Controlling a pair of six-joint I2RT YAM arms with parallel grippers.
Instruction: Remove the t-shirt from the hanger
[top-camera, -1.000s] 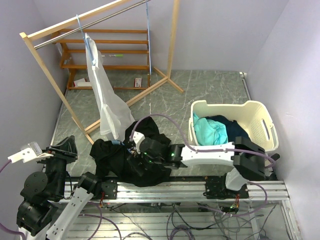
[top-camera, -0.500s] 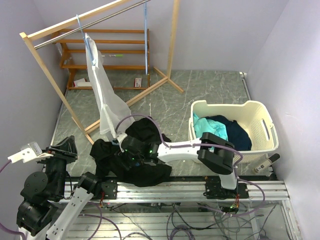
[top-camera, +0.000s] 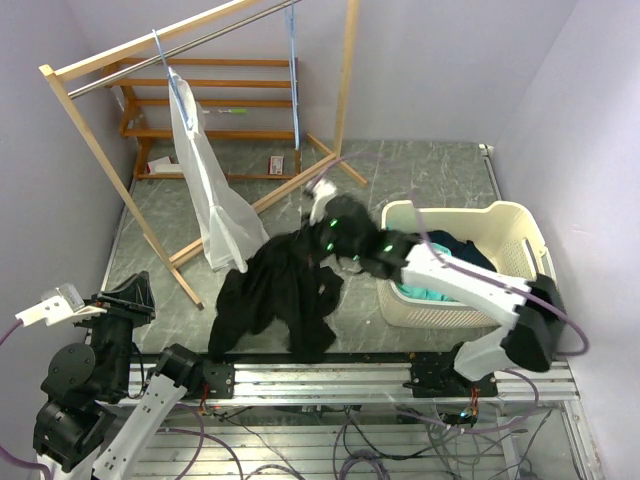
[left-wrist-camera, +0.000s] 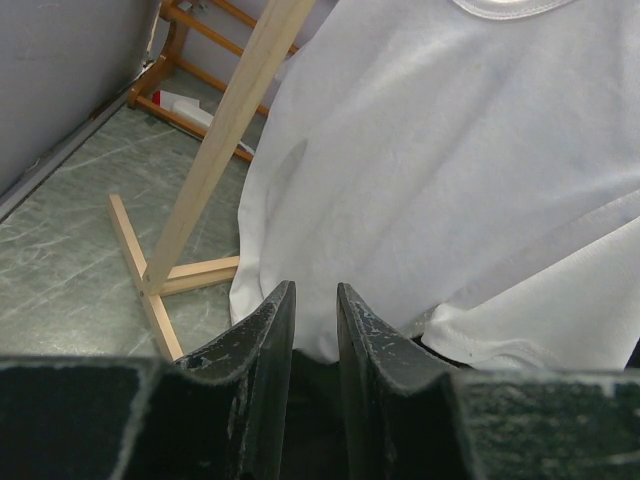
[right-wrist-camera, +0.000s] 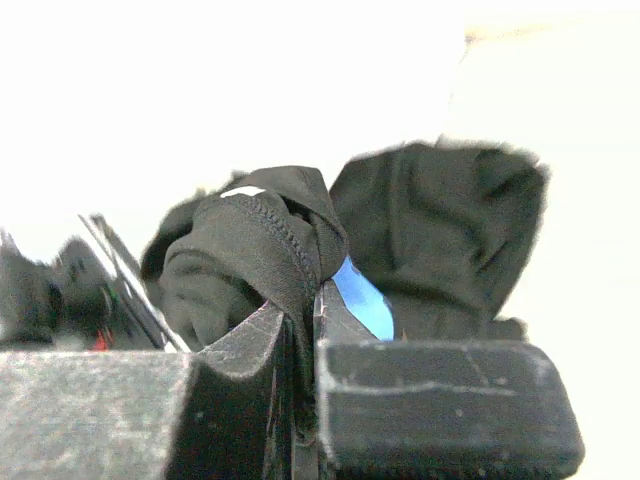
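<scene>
A black t-shirt (top-camera: 275, 295) hangs in the air over the table's near middle, bunched at its top. My right gripper (top-camera: 314, 240) is shut on that bunched fabric (right-wrist-camera: 250, 250). A sliver of blue shows beside the pinched cloth, next to my right gripper (right-wrist-camera: 303, 300). My left gripper (top-camera: 133, 296) stays at the near left. In the left wrist view my left gripper (left-wrist-camera: 316, 295) is narrowly open with nothing between its fingers. It faces a white t-shirt (left-wrist-camera: 450, 180).
The white t-shirt (top-camera: 205, 190) hangs from a blue hanger (top-camera: 175, 88) on the wooden rack (top-camera: 100, 160). A bare blue hanger (top-camera: 293, 70) hangs further along the rail. A cream laundry basket (top-camera: 520, 235) with teal and navy clothes stands at the right.
My right gripper has closed on the black t-shirt. It has raised the shirt off the table, up and to the right. The left arm has not moved.
</scene>
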